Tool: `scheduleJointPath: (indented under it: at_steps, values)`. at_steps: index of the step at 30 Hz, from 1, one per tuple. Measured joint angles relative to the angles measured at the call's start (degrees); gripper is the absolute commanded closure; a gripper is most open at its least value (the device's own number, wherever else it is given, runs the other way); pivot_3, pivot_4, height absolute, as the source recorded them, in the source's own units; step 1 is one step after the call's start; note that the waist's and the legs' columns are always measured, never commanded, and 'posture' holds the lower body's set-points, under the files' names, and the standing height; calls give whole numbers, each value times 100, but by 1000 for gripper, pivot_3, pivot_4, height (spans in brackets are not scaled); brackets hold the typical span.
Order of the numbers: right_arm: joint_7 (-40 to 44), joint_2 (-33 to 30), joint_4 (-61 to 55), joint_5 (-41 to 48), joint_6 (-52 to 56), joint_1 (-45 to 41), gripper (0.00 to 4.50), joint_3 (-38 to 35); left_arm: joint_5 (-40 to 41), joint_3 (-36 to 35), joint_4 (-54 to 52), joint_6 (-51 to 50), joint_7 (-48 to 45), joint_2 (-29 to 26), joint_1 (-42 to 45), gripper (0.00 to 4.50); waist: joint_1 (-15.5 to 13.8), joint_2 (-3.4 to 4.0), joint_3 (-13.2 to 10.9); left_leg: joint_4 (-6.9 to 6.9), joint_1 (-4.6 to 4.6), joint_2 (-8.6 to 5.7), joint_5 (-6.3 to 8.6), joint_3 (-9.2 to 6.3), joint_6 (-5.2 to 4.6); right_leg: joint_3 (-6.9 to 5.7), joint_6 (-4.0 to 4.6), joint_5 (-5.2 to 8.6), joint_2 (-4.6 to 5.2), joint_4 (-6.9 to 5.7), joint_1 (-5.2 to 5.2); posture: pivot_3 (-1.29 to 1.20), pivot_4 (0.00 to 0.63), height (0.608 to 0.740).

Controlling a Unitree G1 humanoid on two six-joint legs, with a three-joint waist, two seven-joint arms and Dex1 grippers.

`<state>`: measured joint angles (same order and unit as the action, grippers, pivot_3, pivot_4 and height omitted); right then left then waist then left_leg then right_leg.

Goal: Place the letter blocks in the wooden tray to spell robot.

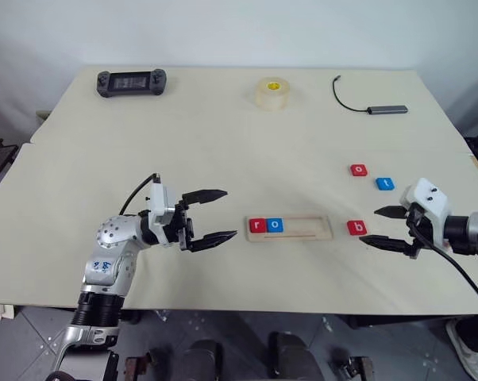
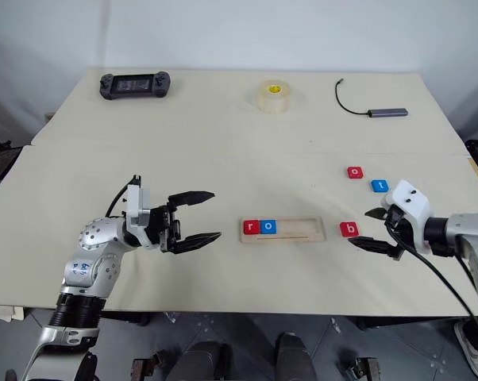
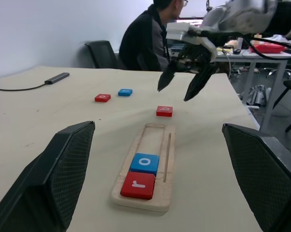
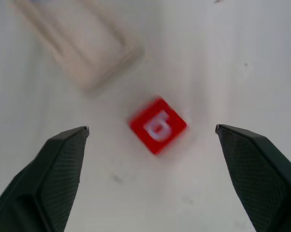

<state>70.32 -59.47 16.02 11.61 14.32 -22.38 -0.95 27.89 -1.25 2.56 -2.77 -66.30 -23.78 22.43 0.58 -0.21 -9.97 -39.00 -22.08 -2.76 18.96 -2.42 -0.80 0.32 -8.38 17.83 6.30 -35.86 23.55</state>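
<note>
Sitting in the wooden tray [image 1: 290,228] are two letter blocks: red r [image 1: 257,225] at the left end, blue o [image 1: 275,225] touching it on the right. The rest of the slot is seen bare.

Red b [image 1: 356,228] is found flat on the tabletop [image 1: 223,143], just beside the tray's right end, not touching it. Red o [image 1: 358,170] and blue t [image 1: 384,183] are seen farther back and to the right, near each other but apart.

The right gripper [image 1: 387,227] is held just right of the b, tips pointing toward it, jaws spread wide, nothing gripped. In the right wrist view the b [image 4: 158,125] is framed between the two fingers [image 4: 58,179], clear of both and turned at an angle.

The left gripper [image 1: 211,216] is held above the tabletop left of the tray, pointing at its left end, jaws wide apart, nothing gripped.

At the far edge are noted a black handheld controller [image 1: 131,82], a tape roll [image 1: 273,93] and a cabled adapter [image 1: 387,109]. A seated person [image 3: 148,38] is visible past the tabletop in the left wrist view.
</note>
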Motion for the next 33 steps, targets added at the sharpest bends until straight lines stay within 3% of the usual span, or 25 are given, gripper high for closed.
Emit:
scheduleJointPath:
  at_steps: [6, 12, 15, 22, 29, 33]
  values:
    - [710, 358, 1933, -667, -1531, -1206, 93, 712, 1, 0, -153, -97, 22, -25, -39, 0, -9, 2, -1, 1, -3, 5, -3, -5, 8, -3, 0, 0, 4, 4, 5, 0, 150, 740]
    - [1102, 599, 2646, -917, -2117, -1723, 93, 863, 4, -16, -258, -187, 56, -106, -89, 0, -37, 2, -1, -3, -3, 4, -4, -11, 9, -8, 1, 0, 7, 7, 0, 0, 150, 740]
    - [1279, 647, 2901, -1027, -2261, -1916, 678, 971, 4, -14, -285, -225, 72, -106, -88, 0, -37, 2, -1, -3, -3, 4, -4, -13, 10, -9, 1, 0, 8, 8, 0, 0, 150, 740]
    - [1464, 770, 3230, -1096, -2384, -2110, 2995, 977, 4, -15, -297, -230, 73, -114, -86, 0, -30, 2, -1, -9, -2, 4, -4, -14, 11, -11, 1, -1, 14, 6, -5, 0, 150, 740]
    - [1520, 822, 3177, -1217, -2404, -2228, 3037, 1002, 3, -16, -295, -223, 76, -131, -84, 0, -16, 2, -1, -9, -2, 4, -5, -12, 13, -9, 1, -1, 14, 2, 0, 0, 150, 740]
    - [1673, 929, 2414, -1202, -1838, -2527, 3037, 1209, -11, -94, -211, -124, 49, -275, -199, 0, 28, 11, -4, -7, -4, 7, -5, -12, 18, -7, 2, 0, 20, -1, 7, 0, 150, 740]
